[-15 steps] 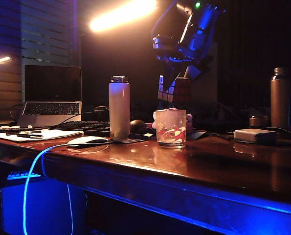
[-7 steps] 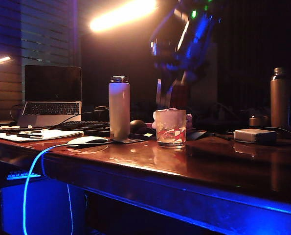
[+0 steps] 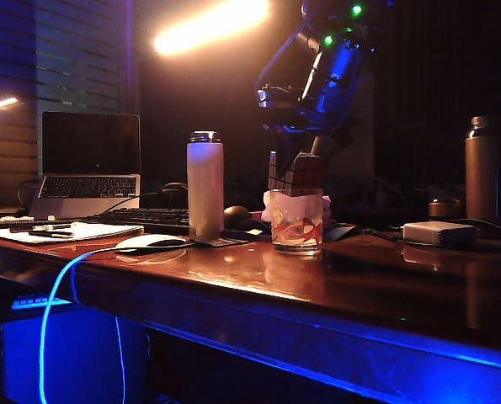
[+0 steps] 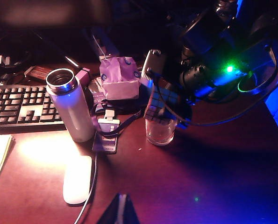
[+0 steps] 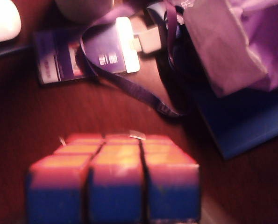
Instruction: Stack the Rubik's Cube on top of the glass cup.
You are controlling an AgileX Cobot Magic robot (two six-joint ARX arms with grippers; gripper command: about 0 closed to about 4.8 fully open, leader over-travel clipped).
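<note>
So the Rubik's Cube (image 3: 296, 173) is sitting right on the rim of the glass cup (image 3: 297, 221), a bit tilted from what the exterior view shows, and the cup itself stands on the wooden table (image 3: 359, 278) roughly in the middle. My right gripper (image 3: 305, 143) is directly above the cube, having brought it down to the cup, and the cube fills the near part of my right wrist view (image 5: 115, 182), orange face up and blue face toward the camera. Honestly can't tell whether my right jaws are clamped on it or just loose around it, the fingers aren't visible there and it's too dark from outside. My left gripper (image 4: 122, 210) only shows as a dark tip at the edge of its own view, hanging over the table well apart from the cup, and I can't tell how those jaws stand either. Just beside the cup toward the left is the tall white bottle (image 3: 205, 187) with a metal cap, and a white mouse (image 3: 151, 242) lies near its base. A badge on a lanyard (image 4: 108, 133) lies between bottle and cup, a tissue pack (image 4: 119, 77) sits behind them. Further off there's a keyboard (image 4: 17, 105), a laptop (image 3: 88, 164), and way over on the right a flat white box (image 3: 439, 232) with a cable and another bottle (image 3: 482, 168).
</note>
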